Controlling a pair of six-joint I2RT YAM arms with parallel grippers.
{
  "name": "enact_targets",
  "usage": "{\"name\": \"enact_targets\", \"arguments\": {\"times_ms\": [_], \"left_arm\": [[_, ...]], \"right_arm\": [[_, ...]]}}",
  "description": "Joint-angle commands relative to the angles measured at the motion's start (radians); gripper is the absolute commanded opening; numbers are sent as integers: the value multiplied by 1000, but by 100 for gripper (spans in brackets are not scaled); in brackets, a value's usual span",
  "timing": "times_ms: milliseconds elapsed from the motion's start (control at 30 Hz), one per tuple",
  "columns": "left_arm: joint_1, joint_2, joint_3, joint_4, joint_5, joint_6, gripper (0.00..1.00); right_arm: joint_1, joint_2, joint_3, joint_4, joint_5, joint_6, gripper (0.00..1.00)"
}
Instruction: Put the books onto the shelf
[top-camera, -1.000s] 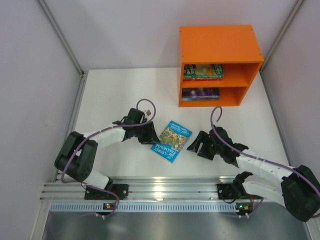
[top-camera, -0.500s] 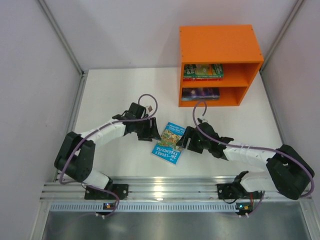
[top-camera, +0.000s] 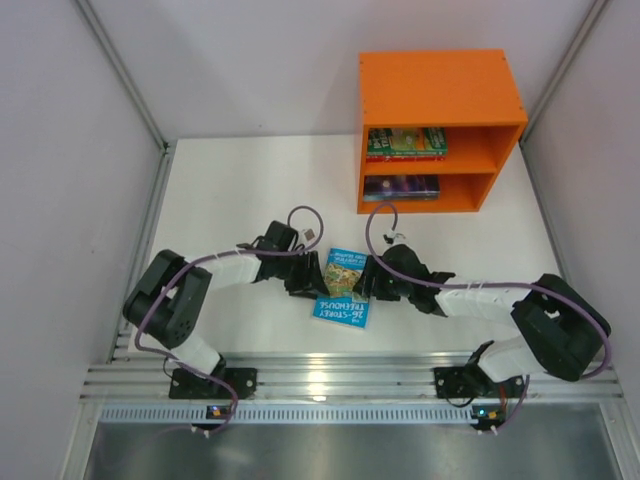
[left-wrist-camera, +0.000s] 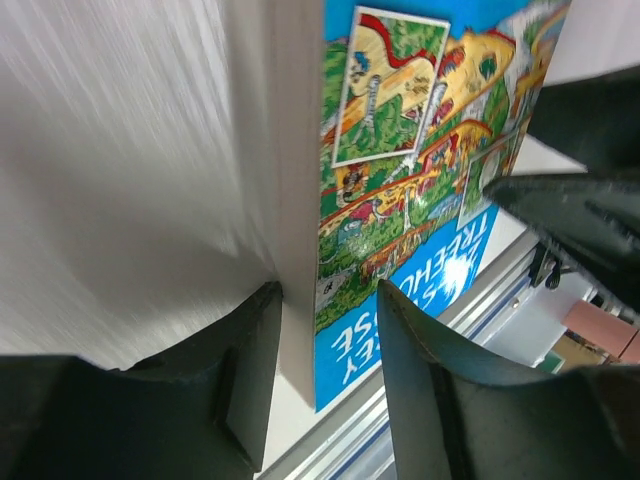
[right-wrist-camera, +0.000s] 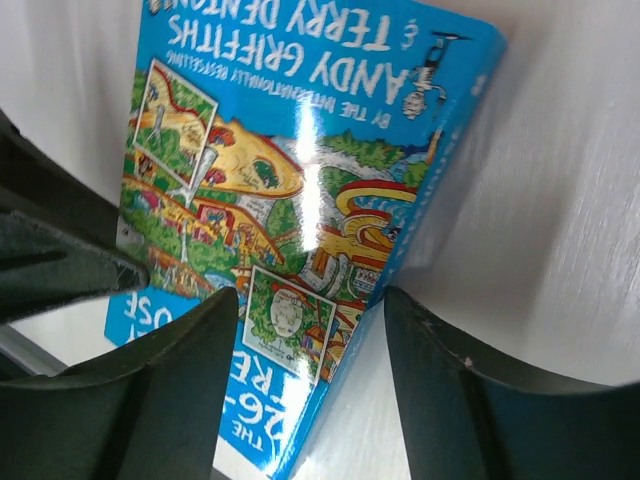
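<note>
shelf (top-camera: 440, 85): 1 | compartments (top-camera: 470, 150): 2 | book (top-camera: 345, 287) on table (top-camera: 230, 190): 1 | shelved books (top-camera: 405, 143): unclear

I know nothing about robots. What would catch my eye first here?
The bright orange shelf stands out at the far right of the table, with books lying in both compartments. Next is the light-blue book mid-table, with the left gripper and right gripper at either side, their fingers straddling its edges.

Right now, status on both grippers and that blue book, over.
Left gripper open, astride page edge of the light-blue book. Right gripper open, astride its spine. Book off the shelf; lying between them.
</note>
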Motion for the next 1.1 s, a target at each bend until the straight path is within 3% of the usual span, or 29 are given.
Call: {"name": "enact_targets", "arguments": {"times_ms": [0,133,300,567,667,767,867,1067], "left_arm": [[-48,-93,-103,78,-18,-102,48],[-51,-154,-122,18,-99,-147,50],[-47,-111,-40,-90,-246,-93,57],[-37,10,-9,-36,-225,-47,55],[-30,41,-14,-39,-222,-46,41],[-11,64,-37,-45,-205,-53,13],[27,90,-83,-10,-170,-55,0],[79,128,-154,47,-125,-57,0]], "right_arm": [[7,14,54,92,-11,-94,58],[-10,31,74,84,-73,-154,60],[-19,-22,49,40,-79,-145,66],[-30,-128,-9,-8,-77,-117,71],[-32,-153,-26,-10,-82,-99,74],[-39,-164,-35,-7,-91,-76,79],[-52,-151,-44,16,-123,-53,84],[-78,-81,-67,96,-212,-27,88]]}}
